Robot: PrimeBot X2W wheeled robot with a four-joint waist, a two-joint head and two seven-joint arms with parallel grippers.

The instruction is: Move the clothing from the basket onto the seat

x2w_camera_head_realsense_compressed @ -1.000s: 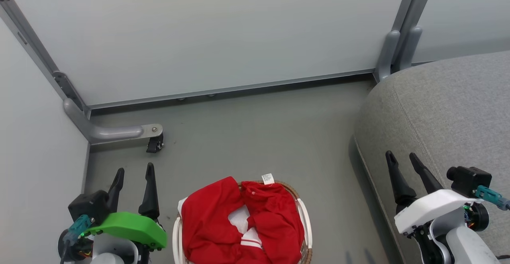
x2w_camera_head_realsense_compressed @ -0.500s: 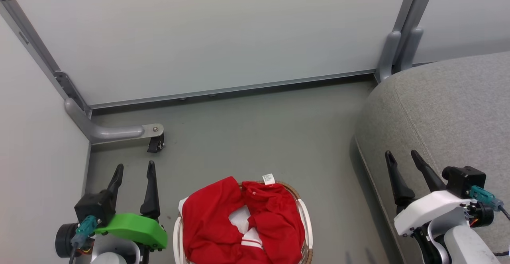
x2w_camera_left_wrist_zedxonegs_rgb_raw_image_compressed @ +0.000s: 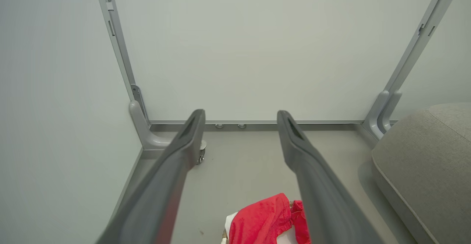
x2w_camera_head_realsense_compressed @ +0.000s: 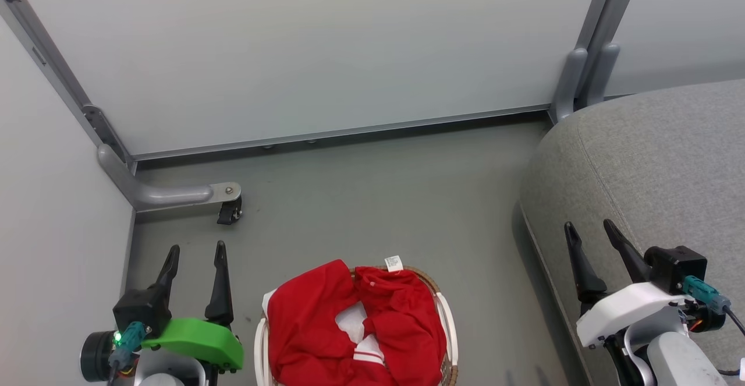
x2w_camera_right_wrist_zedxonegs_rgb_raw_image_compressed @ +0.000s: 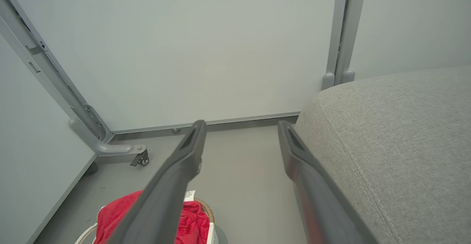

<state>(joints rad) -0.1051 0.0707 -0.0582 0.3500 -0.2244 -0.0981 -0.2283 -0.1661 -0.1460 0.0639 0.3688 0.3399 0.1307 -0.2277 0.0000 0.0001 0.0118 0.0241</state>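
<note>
The red clothing [x2w_camera_head_realsense_compressed: 355, 328] lay in the basket [x2w_camera_head_realsense_compressed: 449, 322]. The left gripper [x2w_camera_head_realsense_compressed: 197, 247] and right gripper [x2w_camera_head_realsense_compressed: 589, 225] flanked it, fingers apart, empty.

1. Basket [x2w_camera_head_realsense_compressed: 449, 330] on floor [x2w_camera_head_realsense_compressed: 372, 199], bottom ctr of head view, btwn both grippers.
2. Clothing [x2w_camera_head_realsense_compressed: 308, 328] in basket, spilling over its L and far rim; tag [x2w_camera_head_realsense_compressed: 394, 263] at far edge.
3. Seat [x2w_camera_head_realsense_compressed: 657, 159] R of basket, strip of floor btwn.
4. L gripper [x2w_camera_head_realsense_compressed: 197, 247] L of basket, over floor; R gripper [x2w_camera_head_realsense_compressed: 588, 225] over seat's L edge.
5. Wall panel [x2w_camera_head_realsense_compressed: 326, 54] behind all; caster foot [x2w_camera_head_realsense_compressed: 229, 213] in far L corner, beyond L gripper.
</note>
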